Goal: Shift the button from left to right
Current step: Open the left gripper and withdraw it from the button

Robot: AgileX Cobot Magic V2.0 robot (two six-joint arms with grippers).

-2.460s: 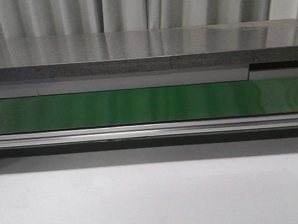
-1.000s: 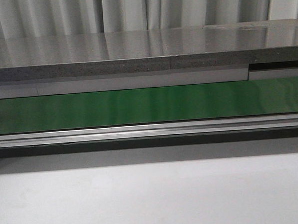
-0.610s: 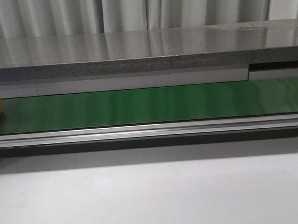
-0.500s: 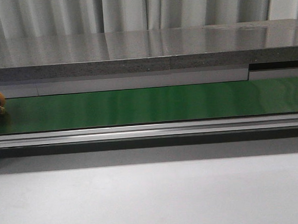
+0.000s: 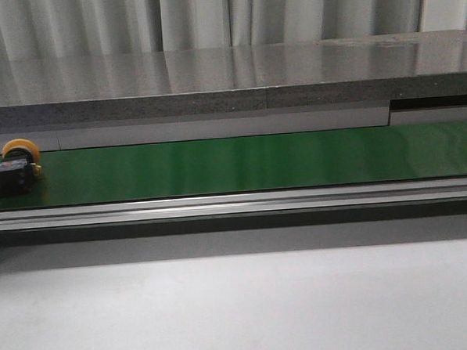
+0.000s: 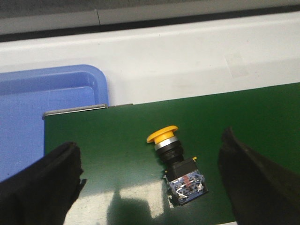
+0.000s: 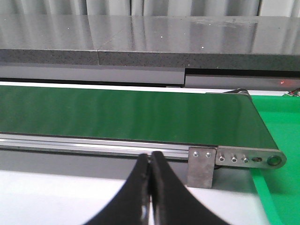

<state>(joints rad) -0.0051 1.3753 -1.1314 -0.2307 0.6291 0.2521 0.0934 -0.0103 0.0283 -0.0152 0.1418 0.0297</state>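
The button point(image 5: 12, 167), with a yellow-orange mushroom cap and a black blocky body, lies on its side at the far left of the green conveyor belt point(image 5: 241, 164). In the left wrist view the button point(image 6: 177, 166) lies between my left gripper's two black fingers, cap away from the camera, touching neither. My left gripper point(image 6: 150, 183) is open above the belt and only a dark tip of it shows at the front view's upper left edge. My right gripper point(image 7: 150, 159) is shut and empty, in front of the belt's near rail; it is outside the front view.
A blue tray point(image 6: 47, 108) sits just beyond the belt's left end. A green bin point(image 7: 276, 140) sits at the belt's right end, by the roller bracket point(image 7: 201, 164). A grey steel ledge point(image 5: 228, 81) runs behind the belt. White tabletop point(image 5: 240, 308) lies in front.
The button has come into the front view at the belt's far left edge and moved a little to the right along the belt. No gripper shows in the earlier frames.
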